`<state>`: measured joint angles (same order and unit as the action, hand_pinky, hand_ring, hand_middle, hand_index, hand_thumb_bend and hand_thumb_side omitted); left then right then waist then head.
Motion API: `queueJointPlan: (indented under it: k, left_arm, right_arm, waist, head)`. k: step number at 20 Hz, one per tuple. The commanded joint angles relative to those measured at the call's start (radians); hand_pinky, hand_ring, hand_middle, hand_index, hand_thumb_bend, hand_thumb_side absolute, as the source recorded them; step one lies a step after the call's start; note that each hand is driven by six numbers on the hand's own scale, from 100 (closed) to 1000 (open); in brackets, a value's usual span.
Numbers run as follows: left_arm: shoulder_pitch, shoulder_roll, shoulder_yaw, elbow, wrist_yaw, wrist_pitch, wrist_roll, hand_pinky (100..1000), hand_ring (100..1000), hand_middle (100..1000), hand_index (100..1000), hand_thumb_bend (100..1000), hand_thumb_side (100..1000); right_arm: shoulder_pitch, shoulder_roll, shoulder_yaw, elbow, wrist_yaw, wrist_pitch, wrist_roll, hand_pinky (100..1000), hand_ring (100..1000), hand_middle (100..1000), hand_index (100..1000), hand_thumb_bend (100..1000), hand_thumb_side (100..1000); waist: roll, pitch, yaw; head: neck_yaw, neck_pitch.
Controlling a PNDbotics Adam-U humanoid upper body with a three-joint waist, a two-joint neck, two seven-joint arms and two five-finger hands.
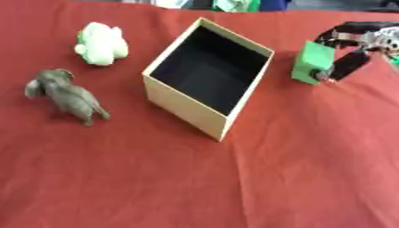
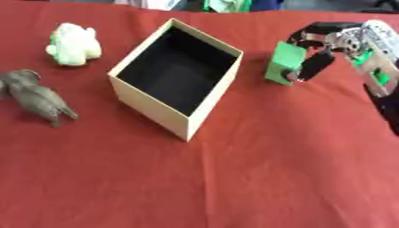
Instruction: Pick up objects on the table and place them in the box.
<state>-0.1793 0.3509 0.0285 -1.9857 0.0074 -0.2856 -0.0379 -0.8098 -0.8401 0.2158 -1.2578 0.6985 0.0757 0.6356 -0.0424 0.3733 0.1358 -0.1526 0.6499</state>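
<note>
An open cream box [image 1: 204,116] with a black inside stands askew on the red cloth, nothing visible in it. To its right my right hand [image 2: 336,41] comes in from the right edge, its fingers and thumb curled round a green block [image 2: 283,63] that stands on or just above the cloth. A grey toy elephant [image 1: 68,95] stands left of the box. Behind the elephant lies a pale green soft toy [image 1: 101,43]. My left hand shows in neither view.
Red cloth [image 1: 234,187] covers the whole table, with wide bare room in front of the box. Bits of green and white things [image 1: 234,4] show at the far edge.
</note>
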Motion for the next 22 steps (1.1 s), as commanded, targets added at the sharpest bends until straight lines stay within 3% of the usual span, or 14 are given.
queueJointPlan:
  k: [1,8,9,10,17,22]
  left_arm:
    - [-0.005,0.009,0.004,-0.014,0.0,0.0,-0.003,623,586,550,731,103,806]
    - [-0.002,0.01,0.005,-0.014,0.0,0.002,-0.007,624,587,550,731,102,805]
    - [-0.002,0.01,0.005,-0.014,0.0,0.002,-0.008,624,587,550,731,102,805]
    - [-0.002,0.01,0.005,-0.014,0.001,0.002,-0.008,624,587,550,731,103,805]
    - [-0.001,0.009,0.003,-0.014,0.004,0.003,-0.012,625,588,551,731,101,803]
    - [-0.002,0.007,0.001,-0.014,0.007,0.005,-0.016,625,588,551,731,103,805]
  right_arm:
    - [-0.015,-0.032,-0.022,-0.053,-0.03,0.022,-0.006,789,755,385,862,100,234]
    - [-0.064,-0.022,-0.071,-0.156,-0.076,0.071,-0.007,786,746,394,878,100,163]
    - [-0.076,-0.017,-0.076,-0.17,-0.075,0.077,-0.009,786,745,397,877,100,342]
    - [-0.088,-0.011,-0.079,-0.182,-0.071,0.081,-0.011,786,744,394,876,100,143]
    - [-0.199,0.075,-0.07,-0.263,-0.047,0.083,-0.005,794,733,389,875,100,123]
    - [-0.247,0.148,-0.024,-0.311,-0.054,0.067,0.033,791,730,393,880,100,187]
  waist:
    - [0.002,-0.022,-0.003]
    - [0.002,-0.027,-0.006]
    - [0.002,-0.028,-0.006]
    - [0.002,-0.028,-0.006]
    - [0.002,-0.033,0.001]
    - [0.0,-0.034,0.008]
  head:
    - [-0.001,-0.004]
    - [-0.001,0.001]
    - [-0.001,0.002]
    - [-0.002,0.003]
    - [-0.008,0.007]
    - [-0.015,0.011]
